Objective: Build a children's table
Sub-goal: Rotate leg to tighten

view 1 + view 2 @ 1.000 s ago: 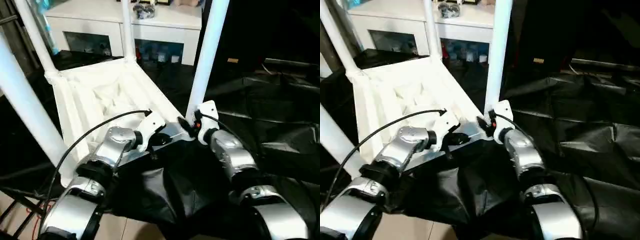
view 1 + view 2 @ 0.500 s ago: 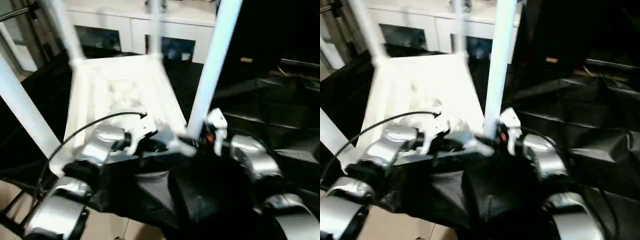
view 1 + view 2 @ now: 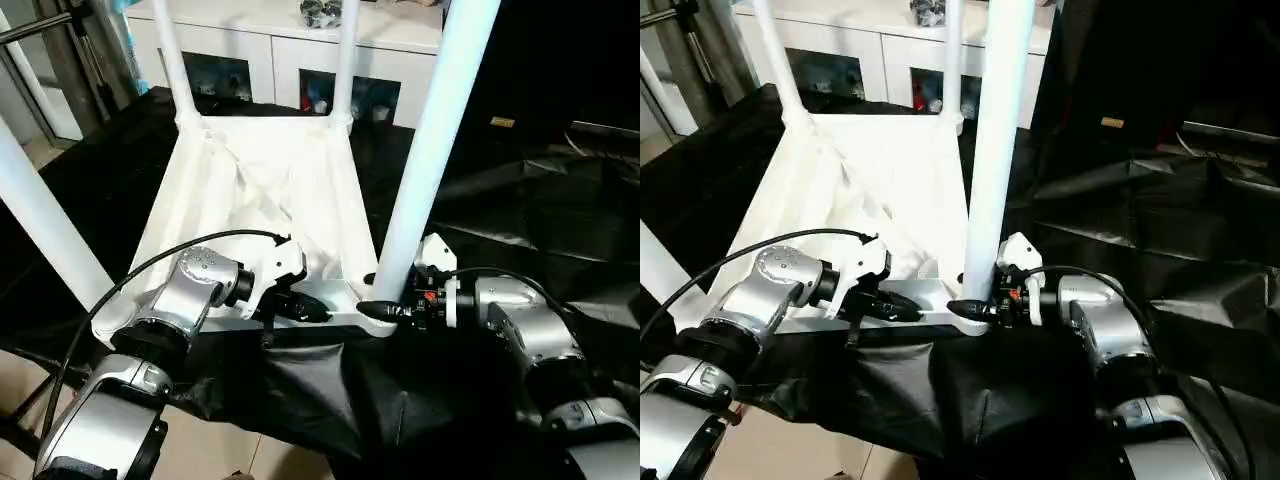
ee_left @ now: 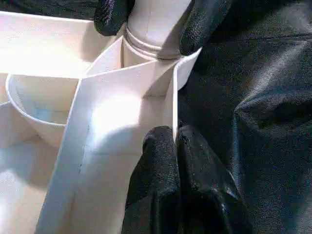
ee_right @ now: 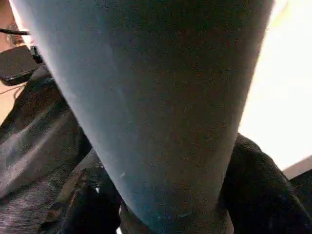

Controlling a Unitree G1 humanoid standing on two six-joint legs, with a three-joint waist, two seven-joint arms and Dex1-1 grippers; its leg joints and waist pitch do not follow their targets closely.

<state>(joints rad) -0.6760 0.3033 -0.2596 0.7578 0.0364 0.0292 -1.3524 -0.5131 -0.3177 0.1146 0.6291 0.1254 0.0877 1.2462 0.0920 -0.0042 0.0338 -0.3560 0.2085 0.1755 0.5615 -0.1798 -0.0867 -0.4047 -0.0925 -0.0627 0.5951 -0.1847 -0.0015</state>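
The white tabletop (image 3: 265,185) lies upside down on black cloth, ribbed underside up. All four white legs stand in its corner sockets. The near right leg (image 3: 430,150) rises between my arms and the near left leg (image 3: 40,220) is at the left edge. My left gripper (image 3: 318,305) is shut on the tabletop's near rim, and the left wrist view shows its fingers (image 4: 170,185) pinching that thin wall. My right gripper (image 3: 385,308) is shut around the base of the near right leg. Its fingers (image 5: 248,165) flank the tube (image 5: 161,97).
A white cabinet (image 3: 290,45) with glass doors stands just behind the far legs. Crumpled black cloth (image 3: 530,210) covers the surface to the right and in front. A metal stand (image 3: 55,50) rises at the far left. Bare floor (image 3: 20,380) shows at the lower left.
The whole view has shifted with the camera. The tabletop now lies squarer to me, its near right corner lower in the picture. Both grippers keep the same holds.
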